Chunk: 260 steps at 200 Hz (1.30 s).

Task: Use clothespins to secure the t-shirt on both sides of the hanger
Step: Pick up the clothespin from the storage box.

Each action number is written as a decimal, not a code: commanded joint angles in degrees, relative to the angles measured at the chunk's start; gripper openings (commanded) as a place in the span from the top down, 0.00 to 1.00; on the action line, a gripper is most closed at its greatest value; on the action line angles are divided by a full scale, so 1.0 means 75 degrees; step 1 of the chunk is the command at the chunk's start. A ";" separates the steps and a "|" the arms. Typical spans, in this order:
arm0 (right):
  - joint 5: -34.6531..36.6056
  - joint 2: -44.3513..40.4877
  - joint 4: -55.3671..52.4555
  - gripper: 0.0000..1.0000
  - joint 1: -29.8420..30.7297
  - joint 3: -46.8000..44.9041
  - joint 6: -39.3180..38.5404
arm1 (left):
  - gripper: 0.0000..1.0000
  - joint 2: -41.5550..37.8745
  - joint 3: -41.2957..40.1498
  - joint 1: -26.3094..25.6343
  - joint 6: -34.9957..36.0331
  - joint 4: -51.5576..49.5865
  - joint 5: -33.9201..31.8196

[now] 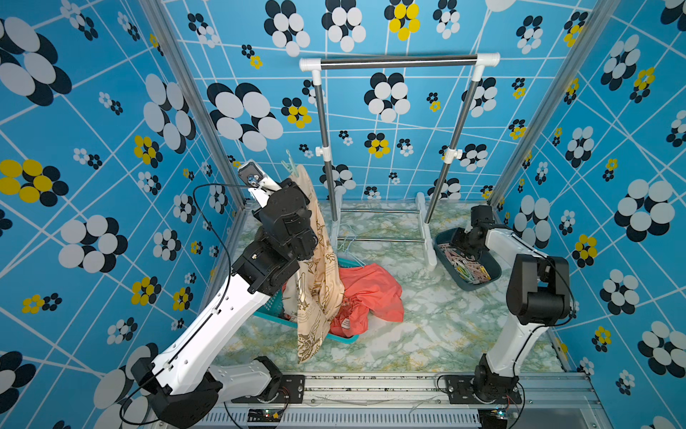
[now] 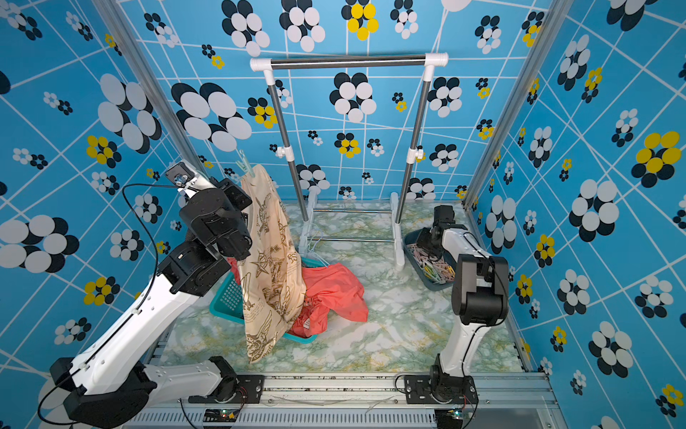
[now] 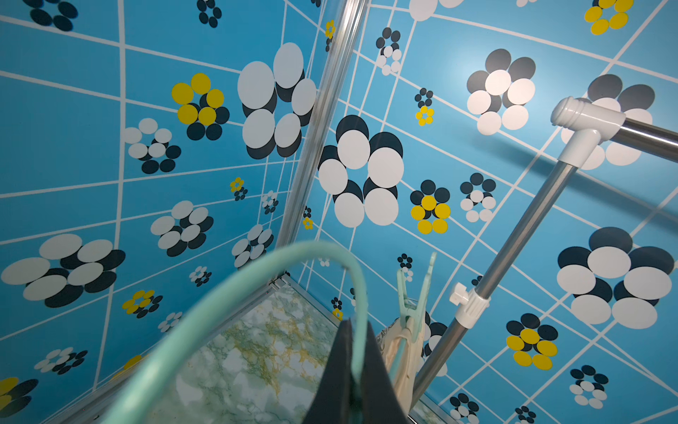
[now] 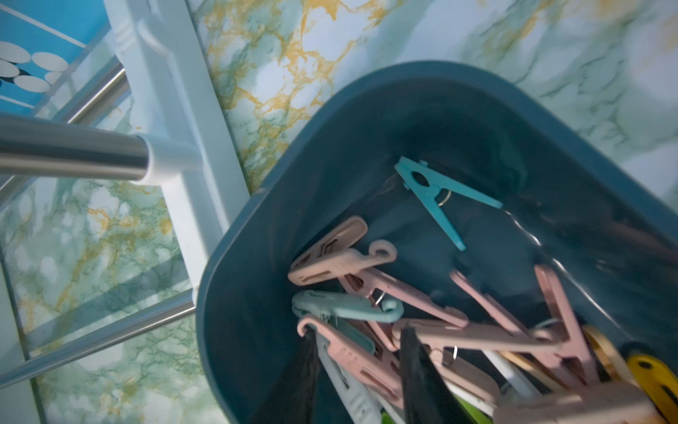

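Left side of the tabletop: the left arm is raised above the basket (image 2: 226,301). The wrist view shows the left claw (image 3: 353,348) closed tight on the neck of the mint hanger (image 3: 257,271), whose hook curves up and over in front of the lens.

The beige printed t-shirt (image 1: 315,260) hangs from that hanger. It drapes down past the arm, and its hem hangs at the basket's front rim in both top views. One mint pin (image 3: 414,301) stands upright on the shirt's shoulder at the hanger's far end, clamped over cloth and wire. It also shows at the top of the shirt in a top view (image 2: 245,165). The near shoulder is hidden behind the arm, so I cannot tell whether it is pinned.

An orange garment (image 1: 371,293) spills out of the basket toward the tabletop's centre.

Back edge, centre: the rack (image 1: 399,62) stands upright and its bar carries nothing.

Right edge, toward the back: a dark blue bin (image 4: 330,128) sits just beside the rack's right foot. It holds loose pins (image 4: 367,279) in pink, mint, white and yellow, and a teal one (image 4: 436,194) lies apart from the heap.

The right claw (image 4: 359,363) is lowered into the heap with its jaws apart. A pink pin lies between them, but no grip on it is evident.
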 commanded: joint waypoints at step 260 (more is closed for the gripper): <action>0.0294 -0.1053 -0.0233 1.00 -0.0073 -0.0103 -0.0136 | 1.00 -0.0170 -0.0012 -0.0169 -0.0091 0.0195 -0.0607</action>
